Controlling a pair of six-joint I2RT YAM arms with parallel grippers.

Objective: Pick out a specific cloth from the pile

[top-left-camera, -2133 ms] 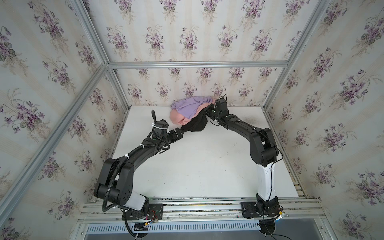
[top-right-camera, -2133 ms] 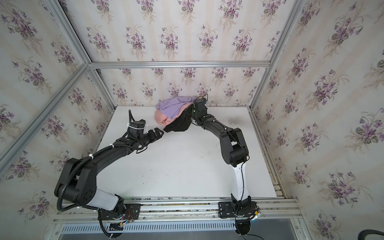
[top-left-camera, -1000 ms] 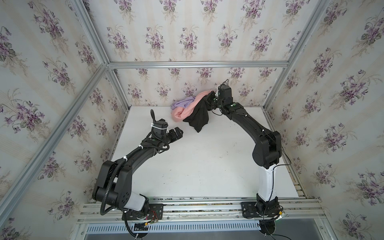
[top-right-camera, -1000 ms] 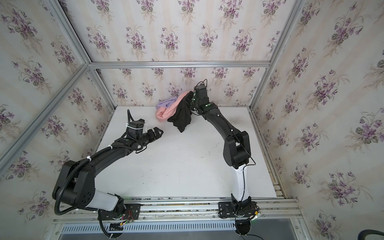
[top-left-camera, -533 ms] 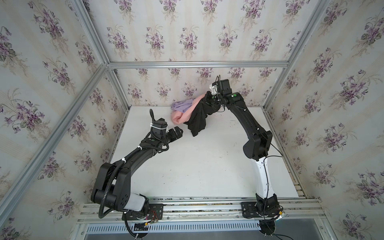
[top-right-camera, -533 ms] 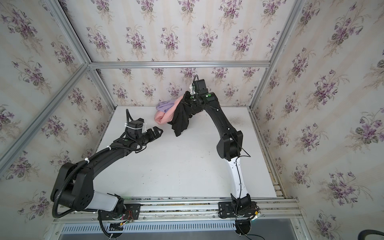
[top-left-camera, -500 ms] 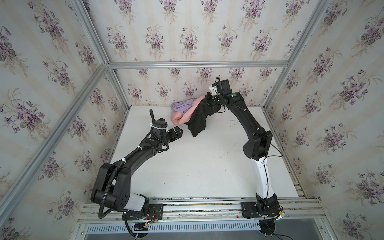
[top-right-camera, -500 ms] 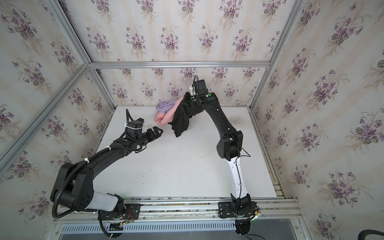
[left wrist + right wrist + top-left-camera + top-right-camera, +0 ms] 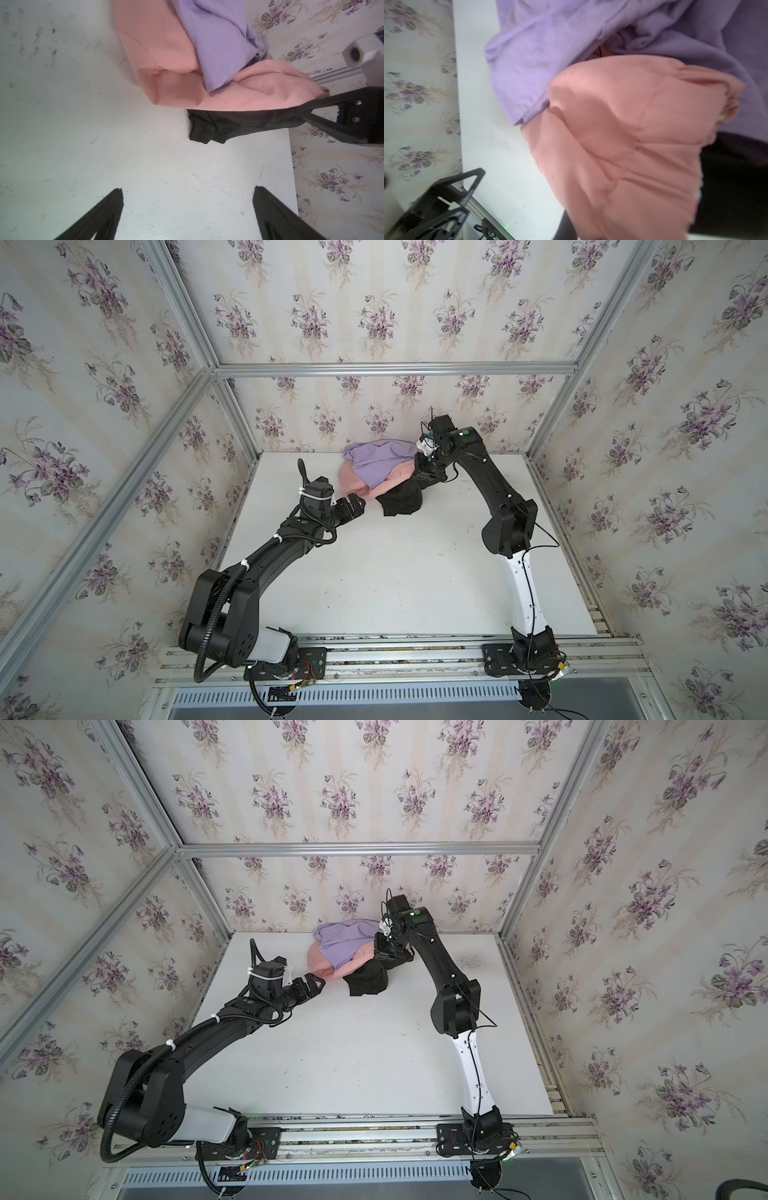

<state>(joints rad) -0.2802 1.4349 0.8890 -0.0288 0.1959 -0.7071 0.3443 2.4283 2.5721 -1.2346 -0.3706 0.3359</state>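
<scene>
On the worktop's [image 9: 395, 572] far edge the pile [image 9: 374, 464] has sunk back down since the earlier frame. The cloth [image 9: 401, 502] lies bottommost, clamped in my right gripper [image 9: 301, 117] so I can drag it free. My left gripper [image 9: 187, 197] waits nearby, fingers apart.

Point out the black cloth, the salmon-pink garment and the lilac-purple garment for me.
black cloth [image 9: 399, 502]: in a top view, on its crumpled near end.
salmon-pink garment [image 9: 351, 483]: in a top view, on its rounded left part.
lilac-purple garment [image 9: 374, 460]: in a top view, on its broad middle.
</scene>
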